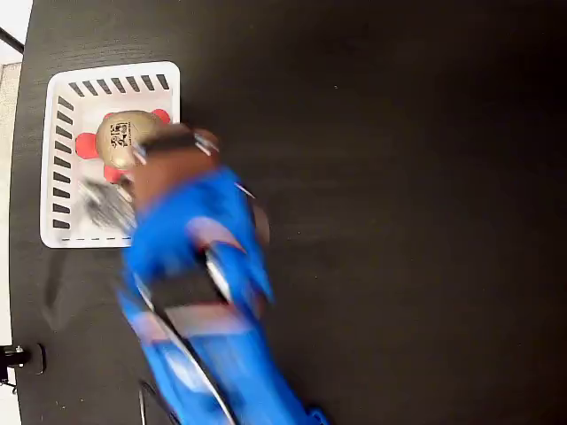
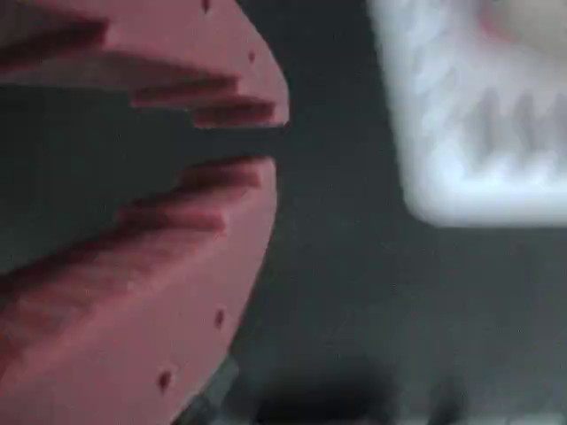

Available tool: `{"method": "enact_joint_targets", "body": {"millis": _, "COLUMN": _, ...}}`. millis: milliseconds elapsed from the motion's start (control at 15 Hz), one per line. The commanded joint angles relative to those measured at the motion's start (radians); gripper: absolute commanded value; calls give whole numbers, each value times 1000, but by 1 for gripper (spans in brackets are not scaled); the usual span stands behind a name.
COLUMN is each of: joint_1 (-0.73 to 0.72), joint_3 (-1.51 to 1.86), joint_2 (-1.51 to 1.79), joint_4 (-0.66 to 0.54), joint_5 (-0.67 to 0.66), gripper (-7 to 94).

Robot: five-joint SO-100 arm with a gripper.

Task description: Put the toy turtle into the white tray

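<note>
Inside white tray [image 1: 111,78]: toy turtle [image 1: 122,140], dark shell print unreadable.

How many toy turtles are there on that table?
1. The turtle lies inside the white tray, in its upper half in the fixed view, partly covered by the blurred blue arm. Another could be hidden under the arm, but none shows.

surface: black table [image 1: 399,177] | on it: white tray [image 1: 60,159] near the left edge, toward the upper-left corner in the fixed view | holds: toy turtle [image 1: 120,137]
</note>
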Motion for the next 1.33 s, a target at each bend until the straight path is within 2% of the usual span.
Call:
{"method": "enact_joint_targets", "body": {"millis": 0, "joint_1": 41, "joint_3": 256, "joint_2": 356, "joint_4": -94, "joint_5": -51, "gripper": 0}}
{"method": "enact_joint_targets", "body": {"millis": 333, "joint_1": 92, "joint_3": 765, "joint_2": 807, "joint_4": -124, "joint_5": -49, "gripper": 0}}
{"method": "enact_joint_targets", "body": {"millis": 600, "joint_1": 81, "joint_3": 1085, "joint_2": 1170, "joint_4": -37, "joint_5": -49, "gripper": 0}}
{"method": "enact_joint_targets", "body": {"millis": 1000, "joint_1": 87, "joint_3": 1190, "joint_2": 1304, "joint_4": 124, "joint_5": -14, "gripper": 0}}
{"method": "enact_joint_targets", "body": {"millis": 1267, "joint_1": 98, "joint_3": 1183, "joint_2": 1313, "joint_4": 179, "joint_5": -8, "gripper": 0}}
